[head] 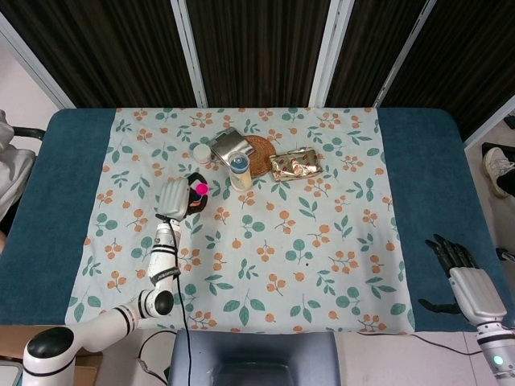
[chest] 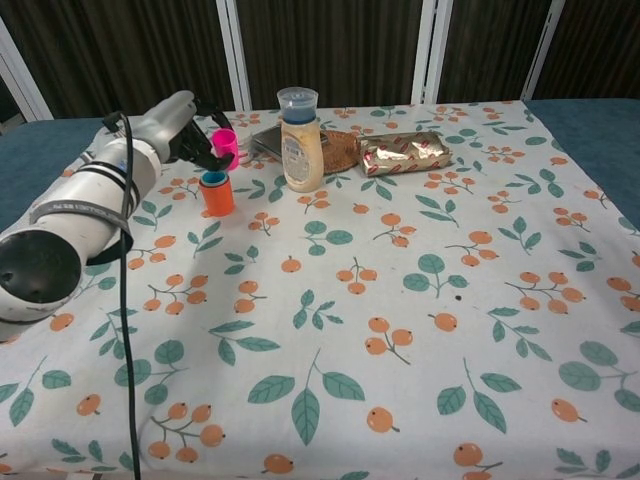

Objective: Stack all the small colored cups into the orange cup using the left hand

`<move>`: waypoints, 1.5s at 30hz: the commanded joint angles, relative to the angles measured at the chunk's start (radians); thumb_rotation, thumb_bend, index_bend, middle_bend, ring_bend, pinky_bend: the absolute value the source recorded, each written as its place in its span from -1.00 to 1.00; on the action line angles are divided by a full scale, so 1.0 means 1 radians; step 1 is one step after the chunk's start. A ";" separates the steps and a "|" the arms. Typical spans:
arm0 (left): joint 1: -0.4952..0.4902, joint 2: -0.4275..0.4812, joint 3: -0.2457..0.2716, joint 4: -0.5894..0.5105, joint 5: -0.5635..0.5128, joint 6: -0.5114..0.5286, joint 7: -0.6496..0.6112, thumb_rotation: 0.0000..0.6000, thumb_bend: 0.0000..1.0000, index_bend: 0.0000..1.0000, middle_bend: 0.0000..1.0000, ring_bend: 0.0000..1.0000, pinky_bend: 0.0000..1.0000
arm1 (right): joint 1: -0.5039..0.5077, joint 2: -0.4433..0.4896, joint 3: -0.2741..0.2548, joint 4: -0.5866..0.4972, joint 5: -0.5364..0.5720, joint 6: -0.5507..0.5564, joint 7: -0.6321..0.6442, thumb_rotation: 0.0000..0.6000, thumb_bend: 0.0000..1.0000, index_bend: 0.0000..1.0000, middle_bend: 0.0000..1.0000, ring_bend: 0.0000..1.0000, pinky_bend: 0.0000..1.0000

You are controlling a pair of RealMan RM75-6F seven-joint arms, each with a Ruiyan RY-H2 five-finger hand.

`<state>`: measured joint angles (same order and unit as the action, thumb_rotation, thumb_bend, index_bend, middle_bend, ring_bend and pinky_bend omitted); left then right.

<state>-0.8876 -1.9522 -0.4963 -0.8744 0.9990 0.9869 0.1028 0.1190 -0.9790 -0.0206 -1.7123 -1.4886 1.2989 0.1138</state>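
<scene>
My left hand (head: 175,195) (chest: 185,128) holds a small pink cup (head: 201,188) (chest: 226,147) in its fingers, raised just above the orange cup (chest: 216,196). A blue cup (chest: 213,179) sits nested inside the orange cup on the floral cloth. In the head view the hand and the pink cup cover the orange cup. My right hand (head: 467,281) rests at the table's near right edge, fingers spread, holding nothing; the chest view does not show it.
Behind the cups stand a squeeze bottle (chest: 301,142), a small white jar (chest: 237,147), a silver pouch (head: 232,145), a round cork coaster (head: 259,154) and a gold foil packet (chest: 404,151). The floral cloth (chest: 400,330) spreads over the blue table (head: 56,193).
</scene>
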 commanded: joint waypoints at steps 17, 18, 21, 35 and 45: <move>0.004 -0.017 0.048 0.099 0.008 -0.055 -0.070 1.00 -0.12 -0.02 1.00 1.00 1.00 | -0.001 -0.006 0.002 -0.003 0.003 -0.002 -0.016 1.00 -0.62 -1.00 -1.00 -1.00 -1.00; 0.006 -0.015 0.052 0.098 0.003 -0.067 -0.065 1.00 -0.13 -0.17 1.00 1.00 1.00 | -0.001 -0.005 0.001 -0.004 0.003 -0.002 -0.016 1.00 -0.62 -1.00 -1.00 -1.00 -1.00; 0.007 -0.010 0.048 0.087 -0.012 -0.081 -0.056 1.00 -0.18 -0.88 1.00 1.00 1.00 | -0.002 -0.004 0.001 -0.004 0.002 0.000 -0.014 1.00 -0.62 -1.00 -1.00 -1.00 -1.00; 0.379 0.523 0.407 -0.635 0.385 0.220 -0.177 1.00 -0.23 -1.00 -0.42 -0.32 -0.04 | -0.006 -0.003 -0.008 -0.005 -0.020 0.006 -0.016 1.00 -0.62 -1.00 -1.00 -1.00 -1.00; 0.729 0.734 0.667 -0.568 0.681 0.671 -0.250 1.00 -0.22 -1.00 -1.00 -1.00 -0.88 | -0.015 -0.030 -0.036 -0.030 -0.072 0.019 -0.097 1.00 -0.62 -1.00 -1.00 -1.00 -1.00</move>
<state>-0.2887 -1.2712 0.1074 -1.5098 1.5885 1.5200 -0.1164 0.1060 -1.0051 -0.0531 -1.7379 -1.5548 1.3135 0.0195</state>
